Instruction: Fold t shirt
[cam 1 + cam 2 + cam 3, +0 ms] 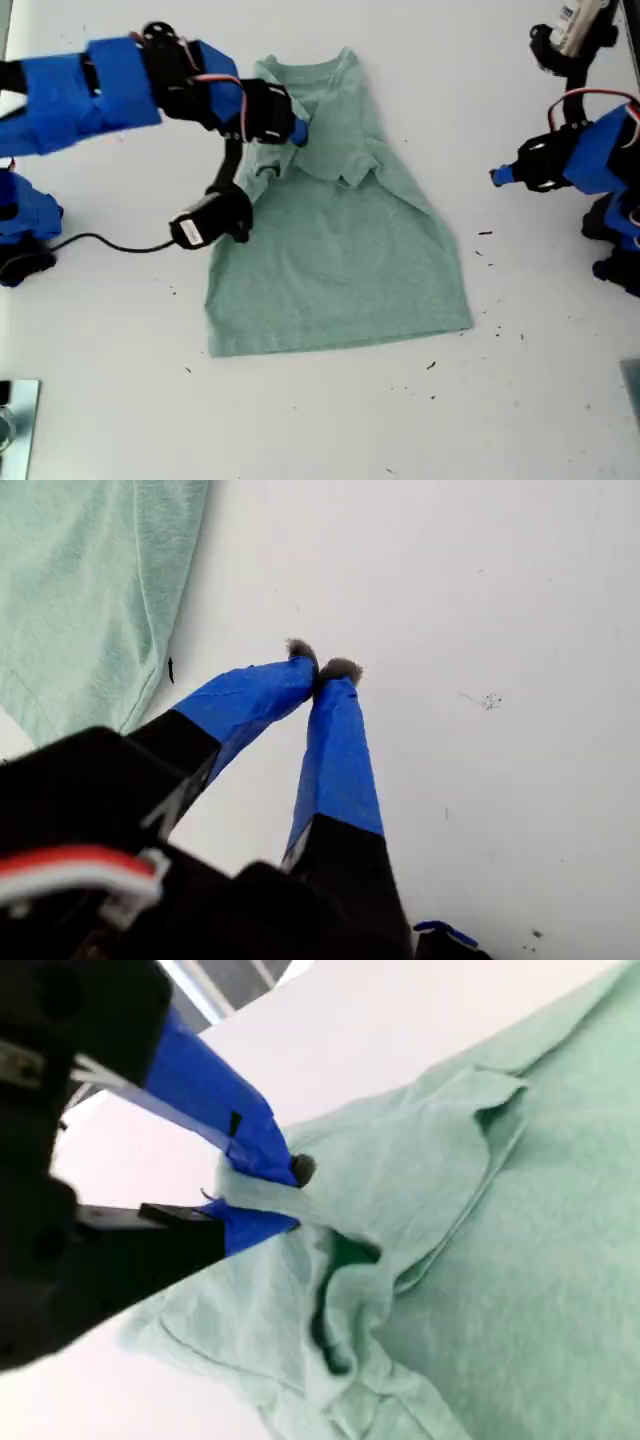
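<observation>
The sage-green t shirt (340,260) lies on the white table with its neck toward the far edge and its hem toward the near edge. Both sleeves are folded in over the chest. My second gripper (298,132), on the arm reaching in from the exterior view's left, is shut on a fold of sleeve cloth near the collar. The second wrist view shows the blue fingertips (262,1160) pinching that bunched fabric of the t shirt (520,1260). My first gripper (495,176) hangs shut at the exterior view's right, off the shirt. Its tips (322,667) meet over bare table beside the t shirt (80,580).
A black cable (110,243) runs over the table at the exterior view's left, below the arm's black motor (205,222). A metal object (15,420) sits at that view's lower left corner. Small dark specks (485,234) dot the table to the right of the hem.
</observation>
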